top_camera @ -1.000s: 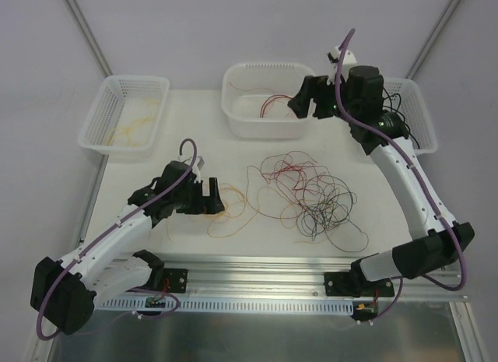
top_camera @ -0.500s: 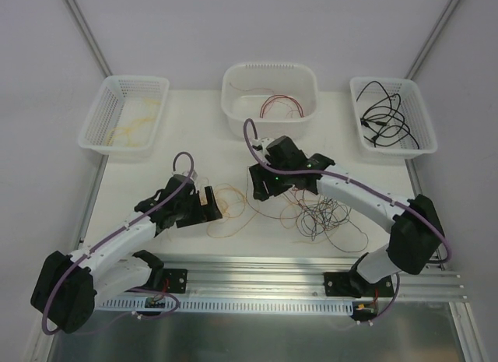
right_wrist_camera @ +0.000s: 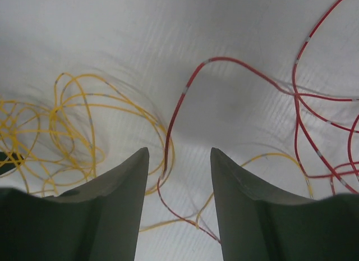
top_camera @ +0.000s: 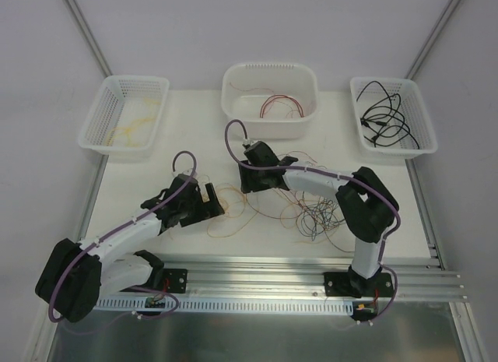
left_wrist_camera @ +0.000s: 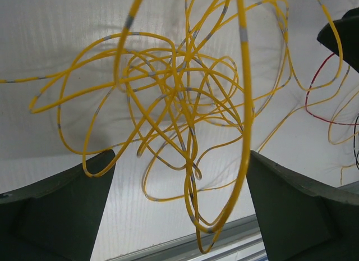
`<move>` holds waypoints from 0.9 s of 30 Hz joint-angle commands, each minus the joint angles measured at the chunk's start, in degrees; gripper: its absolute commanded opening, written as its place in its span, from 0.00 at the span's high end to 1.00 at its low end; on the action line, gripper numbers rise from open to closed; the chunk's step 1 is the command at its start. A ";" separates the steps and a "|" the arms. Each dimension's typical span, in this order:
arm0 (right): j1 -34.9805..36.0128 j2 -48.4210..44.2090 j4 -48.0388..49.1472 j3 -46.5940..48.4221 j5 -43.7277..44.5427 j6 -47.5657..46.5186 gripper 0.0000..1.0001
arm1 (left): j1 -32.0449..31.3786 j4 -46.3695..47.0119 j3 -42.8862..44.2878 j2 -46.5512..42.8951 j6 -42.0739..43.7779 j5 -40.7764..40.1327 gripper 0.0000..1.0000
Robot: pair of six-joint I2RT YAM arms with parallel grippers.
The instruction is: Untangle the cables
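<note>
Here, left tool [left_wrist_camera: 179,154] wide around yellow cables [left_wrist_camera: 245,104], right tool [right_wrist_camera: 179,151] apart, seemingly astride a red cable [right_wrist_camera: 171,120]

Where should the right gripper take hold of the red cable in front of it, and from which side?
Grip the red cable on its nearly straight run just ahead of the open right gripper, coming straight down from above. There it lies flat and alone on the table; closer in, between the fingers, a yellow cable crosses it.
</note>
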 commanded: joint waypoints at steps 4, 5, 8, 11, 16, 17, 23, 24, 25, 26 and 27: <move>0.29 1.57 3.91 2.59 3.62 3.66 0.79 | -1.22 3.68 -0.36 5.59 -1.73 -2.00 0.01; 0.29 0.51 3.64 2.23 3.71 3.40 0.99 | -1.31 4.04 -0.18 6.21 -2.00 -2.08 0.01; 0.37 -6.24 0.05 1.97 5.29 1.03 0.99 | -1.75 5.18 0.26 8.76 -2.52 -2.26 0.02; 0.37 -14.30 -6.45 3.02 6.96 -2.40 0.99 | -1.84 5.62 0.87 10.96 -3.14 -4.63 0.05; 0.02 -28.13 -17.26 4.16 12.57 -6.80 0.99 | -1.84 5.62 1.93 13.51 -3.67 -6.83 0.13; -0.24 -30.24 -18.84 4.16 14.59 -8.28 0.99 | -1.84 5.62 2.10 13.69 -3.93 -7.27 0.16; -13.14 -46.94 -26.59 -3.64 23.92 -11.63 0.99 | -1.84 5.53 2.46 14.31 -4.02 -6.48 0.16; -18.47 -49.48 -27.12 -5.05 24.01 -11.64 0.99 | -1.75 5.53 2.54 13.96 -3.93 -6.13 0.16; -20.87 -50.38 -27.56 -7.85 24.01 -11.64 0.99 | -1.84 5.62 2.55 13.69 -3.76 -5.61 0.16; -23.16 -50.82 -28.08 -9.09 24.10 -11.64 0.99 | -1.93 5.62 2.55 13.26 -3.67 -5.08 0.15; -26.75 -51.26 -28.87 -10.06 22.80 -11.72 0.99 | -2.19 5.45 2.46 11.95 -3.67 -4.29 0.13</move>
